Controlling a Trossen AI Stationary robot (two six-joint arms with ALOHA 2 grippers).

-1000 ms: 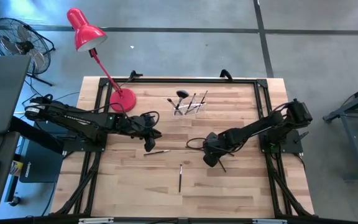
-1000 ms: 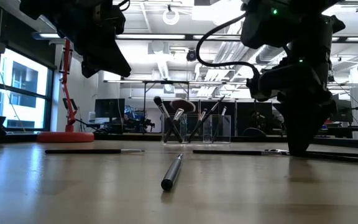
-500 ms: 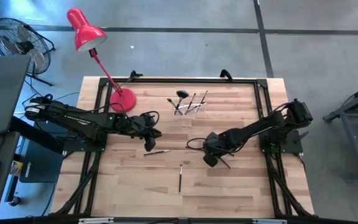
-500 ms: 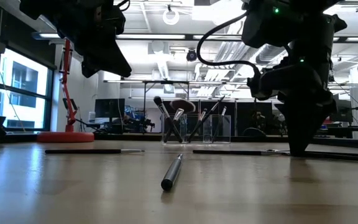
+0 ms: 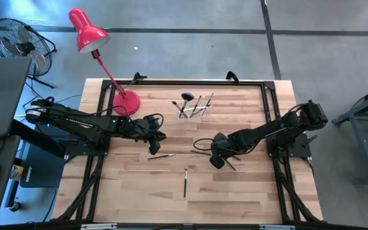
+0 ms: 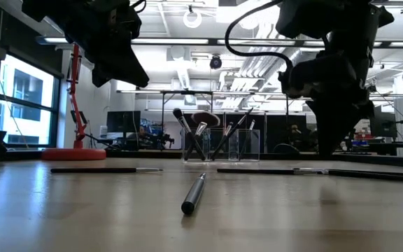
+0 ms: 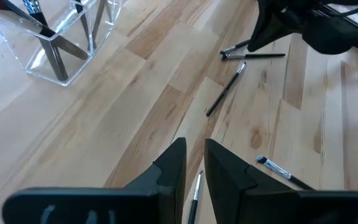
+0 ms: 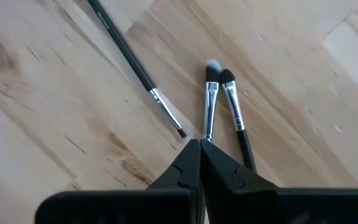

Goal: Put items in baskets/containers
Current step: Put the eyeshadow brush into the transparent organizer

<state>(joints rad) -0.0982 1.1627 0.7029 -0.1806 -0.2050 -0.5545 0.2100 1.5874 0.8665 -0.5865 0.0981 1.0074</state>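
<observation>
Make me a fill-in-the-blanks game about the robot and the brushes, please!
1. The lamp is coloured ____.
2. The fan brush stands in the clear ____.
3. The right gripper is ____, not open.
4. The lamp's base sits nearer the ____ gripper.

Missing words: red; holder; shut; left

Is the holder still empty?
No. In the low view, several brushes already stand in the clear holder.
</observation>
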